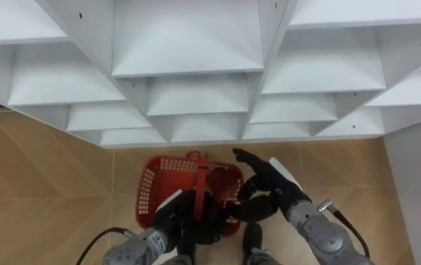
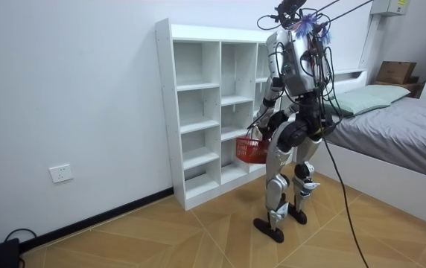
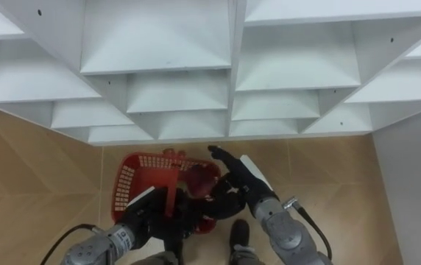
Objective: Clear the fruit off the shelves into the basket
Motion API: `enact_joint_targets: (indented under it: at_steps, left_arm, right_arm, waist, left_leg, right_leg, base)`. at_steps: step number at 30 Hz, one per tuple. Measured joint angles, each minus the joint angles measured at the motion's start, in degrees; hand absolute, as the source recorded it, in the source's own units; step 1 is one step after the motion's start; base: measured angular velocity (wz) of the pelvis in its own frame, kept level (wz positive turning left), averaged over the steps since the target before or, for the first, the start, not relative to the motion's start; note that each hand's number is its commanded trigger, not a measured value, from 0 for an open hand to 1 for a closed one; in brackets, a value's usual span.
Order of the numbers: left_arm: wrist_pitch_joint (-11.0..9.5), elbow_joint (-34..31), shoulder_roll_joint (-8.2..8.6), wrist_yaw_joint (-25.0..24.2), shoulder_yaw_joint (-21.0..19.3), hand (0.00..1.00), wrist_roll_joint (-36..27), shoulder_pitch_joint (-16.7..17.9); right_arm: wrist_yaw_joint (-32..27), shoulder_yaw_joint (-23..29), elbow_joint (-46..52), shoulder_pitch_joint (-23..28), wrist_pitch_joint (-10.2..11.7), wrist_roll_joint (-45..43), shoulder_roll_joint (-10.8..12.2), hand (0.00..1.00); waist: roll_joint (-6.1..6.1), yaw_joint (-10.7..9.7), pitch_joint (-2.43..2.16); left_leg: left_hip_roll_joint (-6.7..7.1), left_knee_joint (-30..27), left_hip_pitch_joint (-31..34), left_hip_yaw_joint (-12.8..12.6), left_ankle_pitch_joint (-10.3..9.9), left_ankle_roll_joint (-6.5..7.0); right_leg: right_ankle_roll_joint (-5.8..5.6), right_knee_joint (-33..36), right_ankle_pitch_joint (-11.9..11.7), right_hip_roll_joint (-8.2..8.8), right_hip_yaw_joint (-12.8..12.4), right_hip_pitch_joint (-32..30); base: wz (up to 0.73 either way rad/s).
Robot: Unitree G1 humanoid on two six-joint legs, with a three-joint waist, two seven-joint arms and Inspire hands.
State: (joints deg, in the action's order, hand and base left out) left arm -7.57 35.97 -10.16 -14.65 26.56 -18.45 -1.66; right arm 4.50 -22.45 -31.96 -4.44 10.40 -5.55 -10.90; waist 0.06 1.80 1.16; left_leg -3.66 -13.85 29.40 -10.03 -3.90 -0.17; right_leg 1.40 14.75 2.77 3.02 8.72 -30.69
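White boxy shelves [image 1: 188, 44] front a red lattice basket [image 1: 151, 184], left hand [image 1: 179, 219] clasping its handle [image 1: 198, 188], right hand [image 1: 264, 180] spread

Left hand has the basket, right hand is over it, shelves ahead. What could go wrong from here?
The red basket hangs by its handle from the left hand, so a swing might spill the dark red item inside. The right hand sits close over the basket; raising it could snag the handle. The basket might also bump the white shelves.
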Motion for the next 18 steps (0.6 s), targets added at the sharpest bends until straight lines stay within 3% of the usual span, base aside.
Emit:
enact_joint_targets:
  at_steps: [18]
  left_arm:
    - [0.03,0.0,-0.08,0.64,0.08,1.0,0.01,-0.02]
  right_arm:
    - [-0.01,-0.14,-4.4,-1.02,-0.05,1.12,-0.11,0.0]
  waist:
    - [0.09,0.1,0.16]
  left_leg:
    - [0.0,-0.12,-0.34,0.0,-0.01,0.01]
  right_leg:
    - [0.02,0.0,-0.02,-0.05,-0.51,0.33]
  base:
    - [0.0]
